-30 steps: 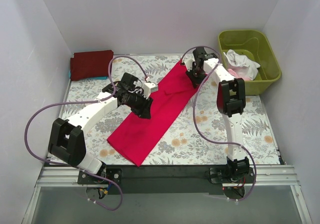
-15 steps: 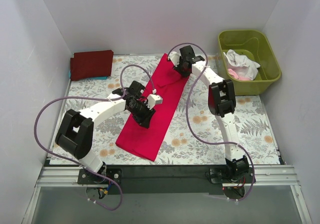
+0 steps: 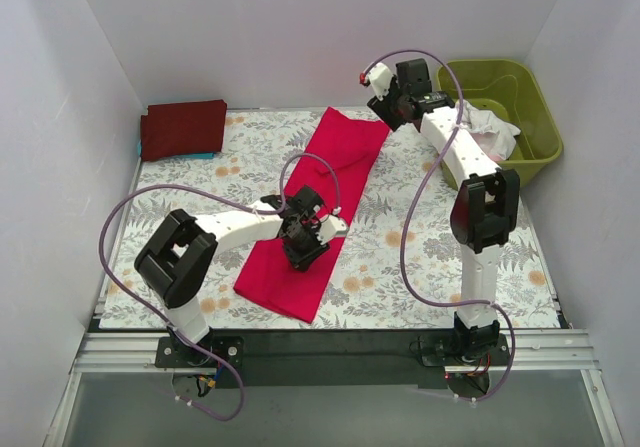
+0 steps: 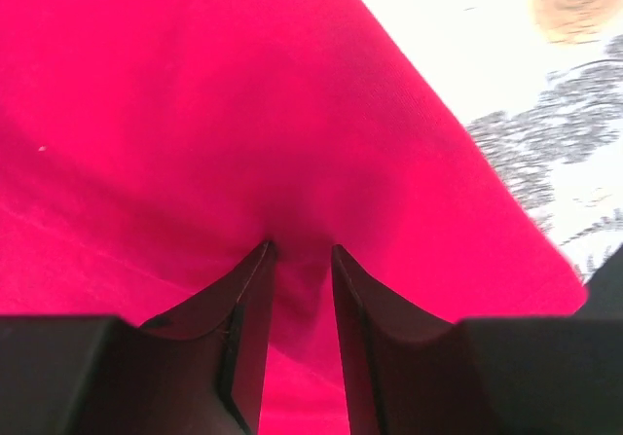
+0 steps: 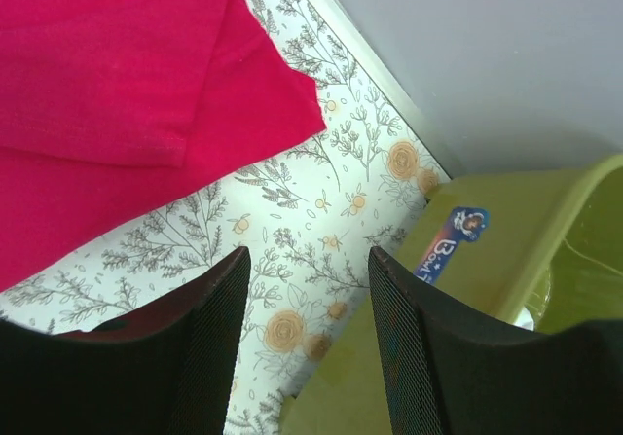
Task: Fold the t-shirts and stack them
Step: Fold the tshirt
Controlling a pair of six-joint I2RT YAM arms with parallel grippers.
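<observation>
Has a spread t-shirt [image 3: 350, 152] running near to far across the middle of the table cloth [image 3: 400, 257], a folded t-shirt [image 3: 182, 129] in the far left corner, and a tub [image 3: 525, 169] far right with crumpled t-shirts [image 3: 496, 127] inside.

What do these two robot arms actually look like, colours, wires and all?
The left arm and right arm match: smooth white tube-like segments linked by chunky black joint housings. A thin lilac cable runs loosely outside each arm in big loops. The jaws are two flat black blades, tapering toward their tips. I see no readable markings.
</observation>
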